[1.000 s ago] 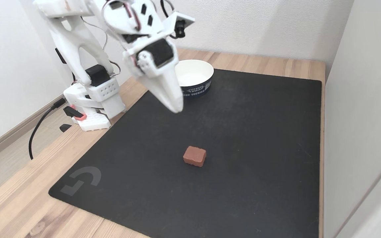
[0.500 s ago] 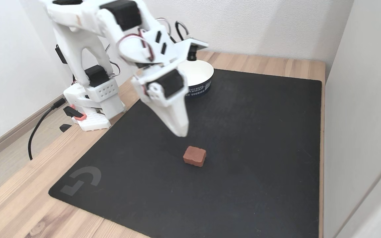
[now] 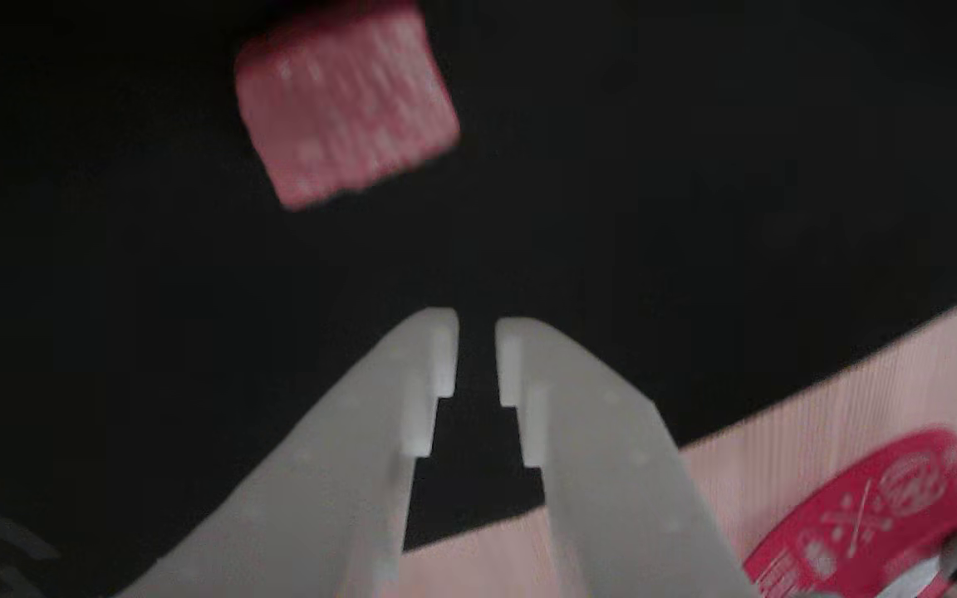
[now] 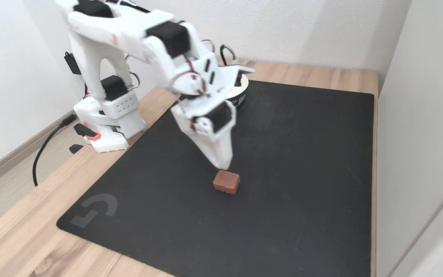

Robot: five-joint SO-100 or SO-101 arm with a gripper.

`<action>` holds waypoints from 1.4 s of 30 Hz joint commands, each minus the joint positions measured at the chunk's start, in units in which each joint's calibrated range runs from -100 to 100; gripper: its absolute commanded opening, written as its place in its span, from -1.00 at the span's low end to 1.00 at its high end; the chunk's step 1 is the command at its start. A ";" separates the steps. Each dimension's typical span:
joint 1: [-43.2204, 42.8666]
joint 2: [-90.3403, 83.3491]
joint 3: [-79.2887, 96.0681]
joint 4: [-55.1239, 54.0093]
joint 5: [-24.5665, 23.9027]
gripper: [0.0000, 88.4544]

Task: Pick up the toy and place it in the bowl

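Likely light and stiff, the toy (image 4: pixel 226 182): a small red-pink block with rounded edges and a rough, white-speckled top, so probably decent friction and little risk of crushing. Best taken across two opposite flat sides, low enough to clear the rounded upper edges. Lying flat on the black mat (image 4: pixel 302 154), near its middle, well apart from the bowl (image 4: pixel 240 94), which sits at the mat's far corner, mostly hidden behind the arm.

Fingers (image 4: pixel 224 166) just above and a little behind the toy in the fixed view, not touching it. In the other view, fingers (image 3: pixel 476 353) nearly pressed together, a narrow slit between the tips, nothing held; toy (image 3: pixel 345 104) ahead of the tips and off to the left, blurred, so its exact offset hard to tell. Gap clearly too narrow for the block as it stands; wider spread called for, plus a shift toward the toy, before any descent around it.
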 commanded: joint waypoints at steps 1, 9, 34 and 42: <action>-1.10 0.80 -1.48 0.24 0.19 -0.95; -0.76 4.14 -1.39 0.24 0.19 -0.95; -0.26 5.05 -1.48 2.19 -0.22 -0.94; -0.43 5.14 -1.57 1.93 0.19 -0.95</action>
